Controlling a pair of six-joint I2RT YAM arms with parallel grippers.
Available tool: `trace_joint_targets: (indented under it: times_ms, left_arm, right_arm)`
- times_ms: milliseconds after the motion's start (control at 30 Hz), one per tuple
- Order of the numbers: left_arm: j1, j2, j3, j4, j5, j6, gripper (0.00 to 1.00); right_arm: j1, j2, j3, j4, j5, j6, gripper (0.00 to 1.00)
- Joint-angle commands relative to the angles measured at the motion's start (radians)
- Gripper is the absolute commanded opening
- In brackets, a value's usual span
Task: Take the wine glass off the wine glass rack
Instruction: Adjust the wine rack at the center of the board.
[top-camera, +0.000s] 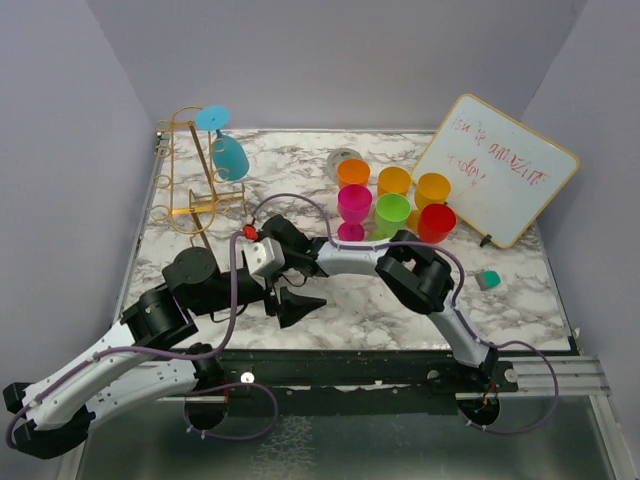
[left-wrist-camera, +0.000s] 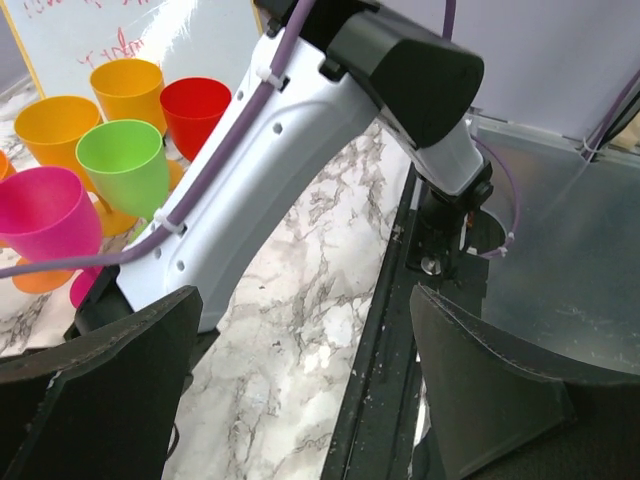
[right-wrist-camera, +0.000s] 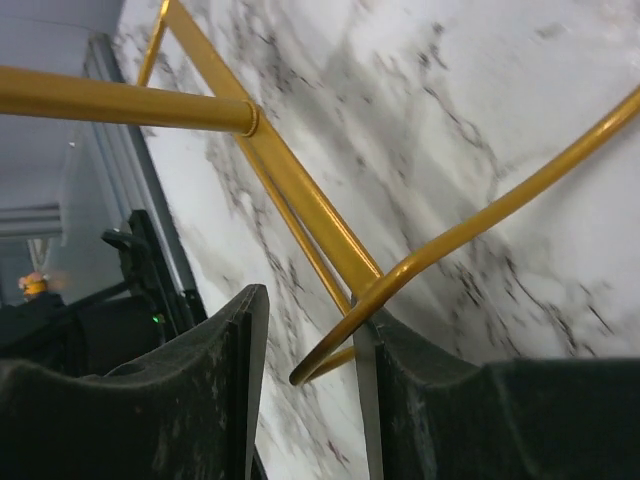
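Blue wine glass (top-camera: 230, 157) hangs upside down on the wine glass rack (top-camera: 200, 208) at the far-left corner of the marble table (top-camera: 330, 320). Its foot is up top over the wire arm, bowl tilted down & to the right. Right gripper (right-wrist-camera: 308, 305) is down at the rack's base. Its jaws are abt half apart w/ a curled gold wire end in the gap, against one finger but not pinched as far as I can see. Left gripper (top-camera: 298, 305) sits mid-table toward the near edge, jaws wide, nothing in them, well apart from the glass.

Glass looks like light, stiff plastic w/ a smooth, prob. slippery bowl (not fragile, I'd guess, but can't confirm). Best hold is around the bowl or stem, then slide the foot out along the arm. Rack is thin wire, prob. light, so likely to drag or tip w/o steadying.
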Motion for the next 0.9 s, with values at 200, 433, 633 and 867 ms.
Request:
trace_joint_targets:
  times_ms: [200, 433, 633, 867]
  left_arm:
    - [0.002, 0.023, 0.067, -0.005, -0.124, -0.014, 0.86]
    - [0.002, 0.095, 0.188, -0.050, -0.273, -0.134, 0.90]
    - [0.002, 0.236, 0.389, -0.148, -0.429, -0.102, 0.99]
    - [0.002, 0.363, 0.597, -0.150, -0.646, -0.131, 0.99]
  right_arm:
    - [0.022, -0.009, 0.049, 0.012, -0.022, 0.033, 0.46]
    - [0.018, -0.227, -0.127, 0.008, 0.057, -0.016, 0.49]
    - [0.017, -0.402, -0.255, 0.007, 0.145, -0.046, 0.49]
    - [0.017, -0.580, -0.478, 0.133, 0.282, 0.011, 0.49]
